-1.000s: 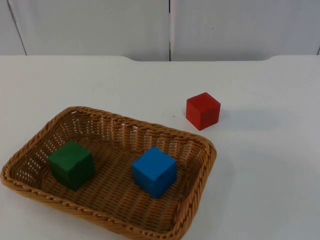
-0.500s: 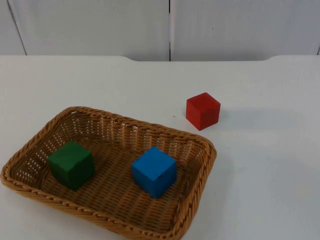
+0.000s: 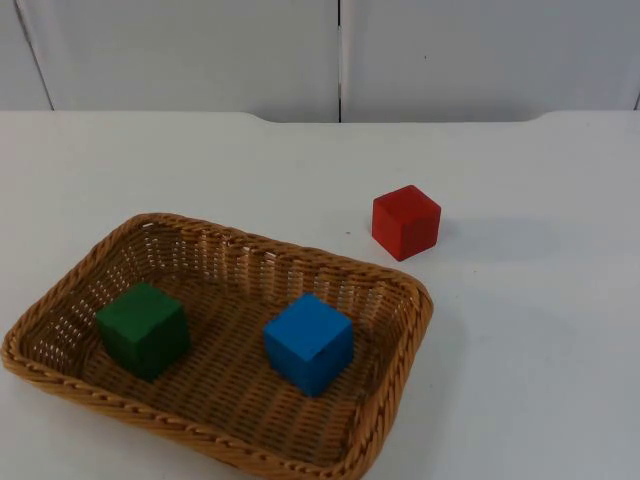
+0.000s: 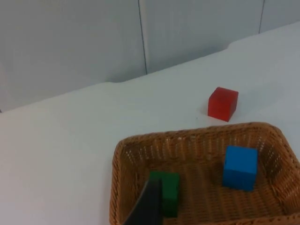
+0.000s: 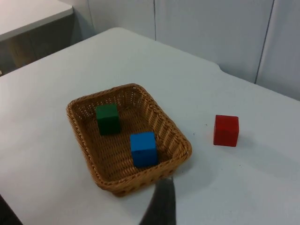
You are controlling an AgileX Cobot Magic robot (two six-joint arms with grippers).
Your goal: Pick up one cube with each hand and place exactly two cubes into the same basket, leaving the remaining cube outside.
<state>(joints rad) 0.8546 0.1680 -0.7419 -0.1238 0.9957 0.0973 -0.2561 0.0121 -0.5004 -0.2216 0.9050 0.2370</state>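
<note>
A wicker basket (image 3: 395, 290) sits at the lower left of the top view and holds a green cube (image 3: 143, 328) toward its left end and a blue cube (image 3: 308, 342) near its middle, the two well apart; a red cube (image 3: 406, 221) rests on the white table (image 3: 540, 330) right of centre, just beyond the basket's far right corner and clear of its rim. With two cubes inside and one outside, the task reads as complete. The main risk from here is any further move: a gripper reaching down again could carry the red cube in, lift one out, or nudge the basket against the red cube, spoiling the count of two. In each wrist view a dark fingertip stands high over the table, one above the basket from the left gripper (image 4: 146, 206), one above bare table just beside the basket's rim from the right gripper (image 5: 161, 201); whether either claw is spread or pressed together cannot be told. The left arm is nearly still while the right arm moves. A grey wall (image 3: 180, 50) closes the table at the top of the frame, and nothing stands between the cubes and the arms
</note>
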